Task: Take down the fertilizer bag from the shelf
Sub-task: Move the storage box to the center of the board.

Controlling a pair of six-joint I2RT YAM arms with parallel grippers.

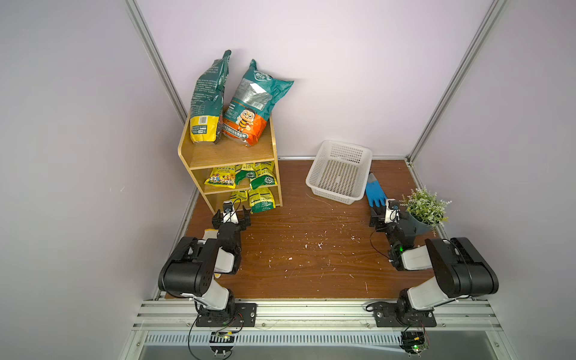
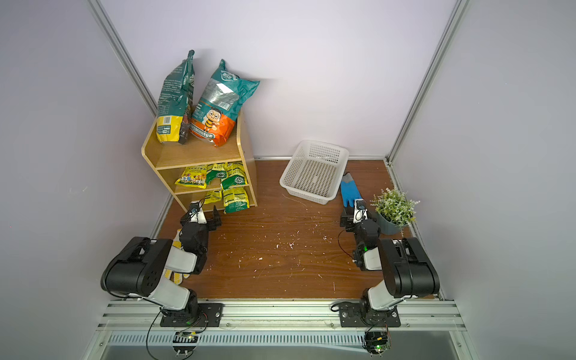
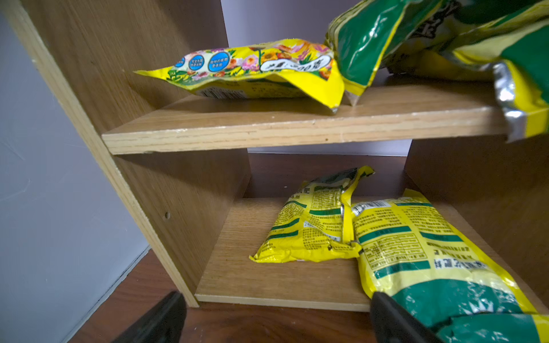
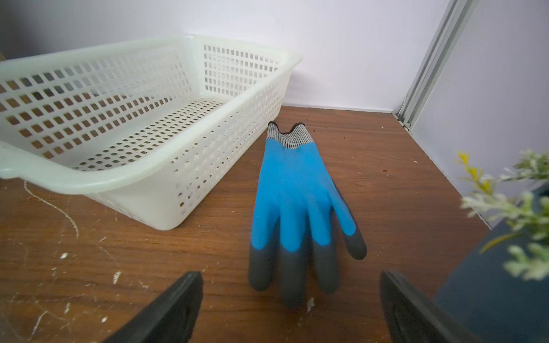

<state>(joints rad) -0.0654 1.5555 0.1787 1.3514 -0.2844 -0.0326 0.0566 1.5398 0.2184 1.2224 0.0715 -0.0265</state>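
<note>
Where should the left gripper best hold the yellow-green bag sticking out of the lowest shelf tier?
Probably the bag by its green end, which overhangs the front edge of the shelf. Come from the open front with the left gripper, jaws above and below: it lies flat.

The space is enclosed on three sides by pale lilac walls [image 1: 358, 78], which are joined at the corners by slanting aluminium posts [image 1: 452, 81]. A dark wood-grain tabletop [image 1: 311, 265] is laid between them and is marked with white flecks and scratches. Its near edge is bounded by an aluminium rail [image 1: 311, 311]. Soft, even light is cast throughout.
</note>
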